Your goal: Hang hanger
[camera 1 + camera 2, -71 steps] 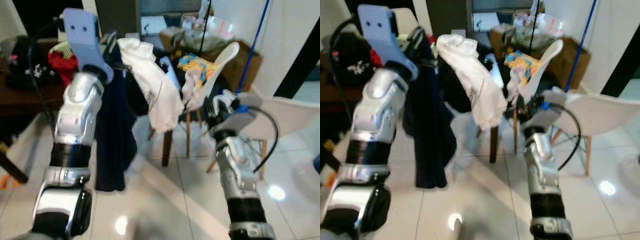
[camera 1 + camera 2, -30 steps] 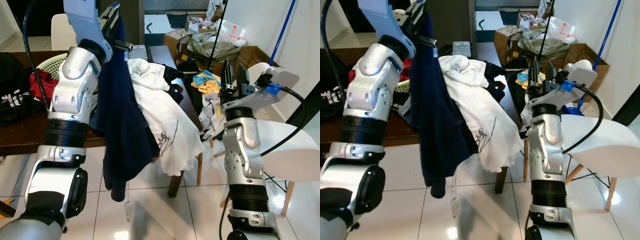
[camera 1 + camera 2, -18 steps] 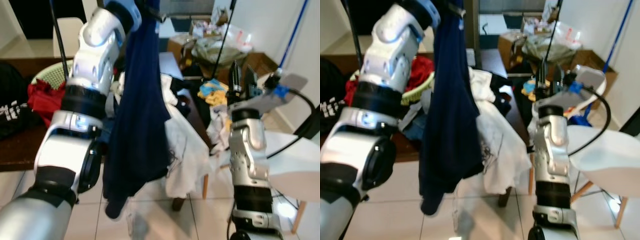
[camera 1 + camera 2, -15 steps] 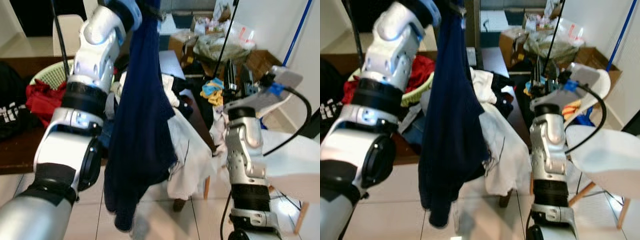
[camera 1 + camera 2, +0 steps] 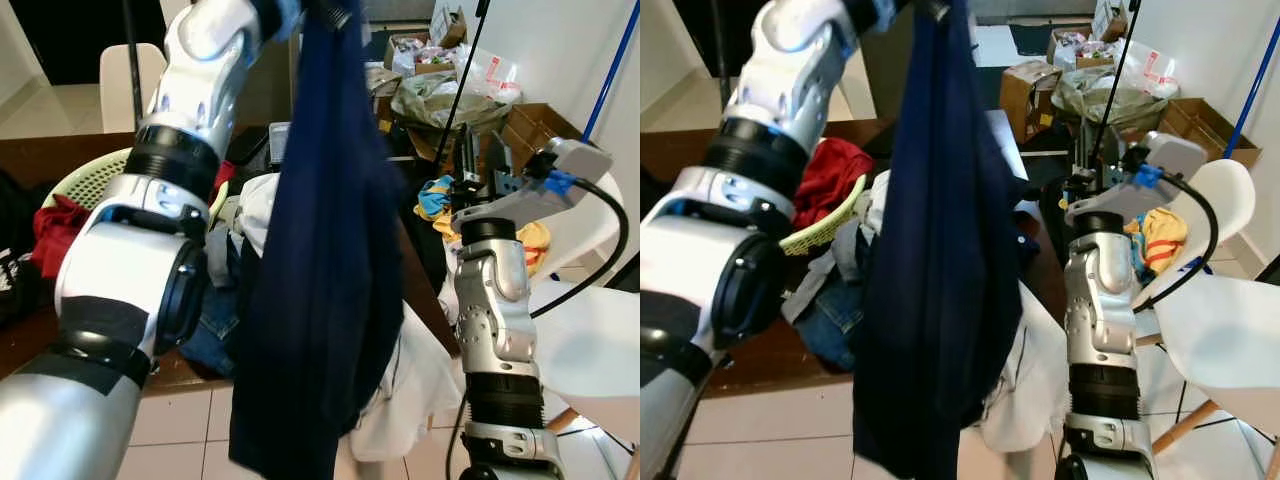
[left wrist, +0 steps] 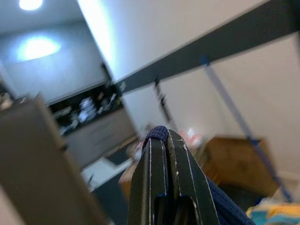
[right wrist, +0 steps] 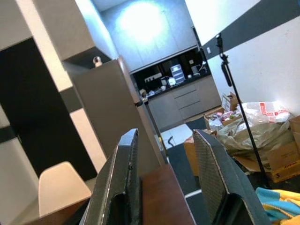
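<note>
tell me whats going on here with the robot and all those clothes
The robot has its left arm raised high, and the left gripper is shut on a dark navy garment that hangs down in front of the robot, over a wooden table heaped with laundry. Whether a hanger is inside the garment cannot be made out. The right gripper is held up beside it with its jaws open and holding nothing. A white chair stands on the robot's right.
</note>
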Robot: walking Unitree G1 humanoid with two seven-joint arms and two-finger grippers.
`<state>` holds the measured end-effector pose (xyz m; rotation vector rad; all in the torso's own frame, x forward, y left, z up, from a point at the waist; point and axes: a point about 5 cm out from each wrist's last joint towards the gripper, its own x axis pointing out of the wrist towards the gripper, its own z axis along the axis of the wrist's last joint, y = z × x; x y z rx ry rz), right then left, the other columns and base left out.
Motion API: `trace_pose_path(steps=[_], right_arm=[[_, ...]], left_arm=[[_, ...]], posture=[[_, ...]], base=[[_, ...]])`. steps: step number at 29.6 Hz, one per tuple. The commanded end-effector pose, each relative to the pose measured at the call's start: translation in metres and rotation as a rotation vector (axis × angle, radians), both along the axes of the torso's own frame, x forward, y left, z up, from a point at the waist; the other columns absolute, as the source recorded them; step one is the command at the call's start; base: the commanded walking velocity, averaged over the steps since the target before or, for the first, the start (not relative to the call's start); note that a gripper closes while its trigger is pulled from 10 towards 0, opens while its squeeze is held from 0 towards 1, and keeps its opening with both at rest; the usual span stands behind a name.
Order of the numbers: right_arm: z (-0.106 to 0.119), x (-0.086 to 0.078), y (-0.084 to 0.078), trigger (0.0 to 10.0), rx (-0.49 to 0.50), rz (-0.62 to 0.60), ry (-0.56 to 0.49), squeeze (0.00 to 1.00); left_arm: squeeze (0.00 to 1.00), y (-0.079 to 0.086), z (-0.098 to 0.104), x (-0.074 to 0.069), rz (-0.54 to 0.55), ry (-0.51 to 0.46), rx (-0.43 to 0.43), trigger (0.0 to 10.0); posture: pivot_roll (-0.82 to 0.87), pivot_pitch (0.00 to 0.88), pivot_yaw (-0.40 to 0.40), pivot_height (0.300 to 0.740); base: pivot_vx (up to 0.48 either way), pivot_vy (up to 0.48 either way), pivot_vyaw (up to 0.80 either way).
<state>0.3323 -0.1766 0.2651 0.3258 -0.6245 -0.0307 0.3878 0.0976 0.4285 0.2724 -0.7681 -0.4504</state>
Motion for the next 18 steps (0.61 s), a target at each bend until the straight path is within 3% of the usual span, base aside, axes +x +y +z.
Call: trace_pose_path(steps=[1, 3, 4, 6, 8, 10, 11, 12, 13, 14, 15, 16, 18], right_arm=[[-0.002, -0.003, 0.003, 10.0, 0.01, 0.01, 0.003, 0.0], [-0.002, -0.003, 0.003, 10.0, 0.01, 0.01, 0.003, 0.0], [-0.003, -0.003, 0.003, 10.0, 0.012, 0.015, 0.005, 0.0], [-0.006, -0.003, 0.005, 10.0, 0.013, 0.026, 0.013, 0.0], [-0.006, -0.003, 0.005, 10.0, 0.013, 0.026, 0.013, 0.0], [-0.007, -0.002, 0.007, 10.0, 0.012, 0.035, 0.018, 0.0], [-0.007, -0.002, 0.007, 10.0, 0.012, 0.035, 0.018, 0.0], [-0.007, -0.002, 0.008, 10.0, 0.012, 0.04, 0.02, 0.0], [-0.007, -0.002, 0.009, 10.0, 0.012, 0.043, 0.02, 0.0], [-0.007, -0.002, 0.009, 10.0, 0.012, 0.043, 0.02, 0.0], [-0.008, -0.002, 0.009, 10.0, 0.011, 0.048, 0.022, 0.0], [-0.008, -0.002, 0.009, 10.0, 0.011, 0.048, 0.022, 0.0], [-0.009, -0.002, 0.011, 10.0, 0.004, 0.06, 0.031, 0.0]], left_arm=[[0.0, 0.025, 0.003, 0.002, 0.085, 0.01, 0.019, 10.0], [0.0, 0.025, 0.003, 0.002, 0.085, 0.01, 0.019, 10.0], [0.0, 0.03, -0.009, 0.007, 0.095, 0.076, 0.083, 10.0], [0.0, 0.033, -0.053, 0.017, 0.084, 0.247, 0.25, 10.0], [0.0, 0.033, -0.053, 0.017, 0.084, 0.247, 0.25, 10.0], [0.0, 0.035, -0.094, 0.021, 0.059, 0.392, 0.331, 10.0], [0.0, 0.035, -0.094, 0.021, 0.059, 0.392, 0.331, 10.0], [0.35, 0.035, -0.116, 0.019, 0.034, 0.455, 0.371, 10.0], [0.35, 0.035, -0.13, 0.017, 0.015, 0.491, 0.397, 10.0], [0.35, 0.035, -0.13, 0.017, 0.015, 0.491, 0.397, 10.0], [1.0, 0.032, -0.144, 0.013, -0.034, 0.544, 0.415, 10.0], [1.0, 0.032, -0.144, 0.013, -0.034, 0.544, 0.415, 10.0], [1.0, 0.027, -0.163, 0.005, -0.101, 0.607, 0.421, 10.0]], posture=[[0.05, 0.087, 0.034, 0.74], [0.05, 0.087, 0.034, 0.74], [0.05, 0.086, 0.032, 0.74], [0.06, 0.081, 0.028, 0.74], [0.06, 0.081, 0.028, 0.74], [0.06, 0.08, 0.029, 0.74], [0.06, 0.08, 0.029, 0.74], [0.06, 0.079, 0.028, 0.74], [0.06, 0.078, 0.027, 0.74], [0.06, 0.078, 0.027, 0.74], [0.06, 0.075, 0.022, 0.74], [0.06, 0.075, 0.022, 0.74], [0.06, 0.075, 0.017, 0.74]], base=[[0.0, 0.0, 0.0], [0.0, 0.0, 0.0], [0.0, 0.0, 0.0], [0.0, 0.0, 0.0], [0.0, 0.0, 0.0], [0.0, 0.0, 0.0], [0.0, 0.0, 0.0], [0.0, 0.0, 0.0], [0.0, 0.0, 0.0], [0.0, 0.0, 0.0], [0.0, 0.0, 0.0], [0.0, 0.0, 0.0], [0.0, 0.0, 0.0]])
